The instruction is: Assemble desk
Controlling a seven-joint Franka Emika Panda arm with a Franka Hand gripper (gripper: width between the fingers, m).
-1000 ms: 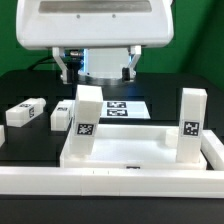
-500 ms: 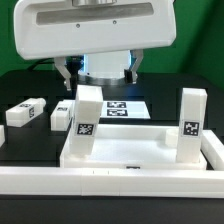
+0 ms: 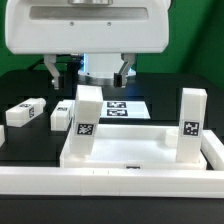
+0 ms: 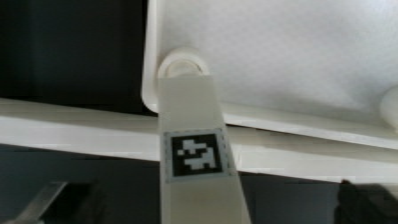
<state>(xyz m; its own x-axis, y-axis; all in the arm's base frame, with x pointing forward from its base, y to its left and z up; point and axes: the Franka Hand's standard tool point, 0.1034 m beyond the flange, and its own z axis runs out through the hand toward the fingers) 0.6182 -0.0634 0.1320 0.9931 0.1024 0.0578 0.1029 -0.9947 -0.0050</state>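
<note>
I had the pincer [image 3: 89, 72] hanging high over the bench [image 3: 25, 142], its two fingers spread wide with nothing between them. The tabletop [image 3: 135, 150] lay at the front of the bench, just behind the front border bar [image 3: 110, 182]. Two legs stood upright in its corners, the first upright leg [image 3: 88, 122] toward the exterior view's left and the second upright leg [image 3: 191, 122] toward its right. The wrist view looked straight down a standing leg [image 4: 191, 150] whose far end sat in a round corner socket [image 4: 182, 68].

I judged that to be the first upright leg, let go but not yet fully seated, so the job was not quite half done. Two loose legs lay flat at the exterior view's left, the outer loose leg [image 3: 27, 112] and the inner loose leg [image 3: 62, 115], both apart from the tabletop.

The next move, as I read it, called for coming straight down around the first upright leg to grip it again.
</note>
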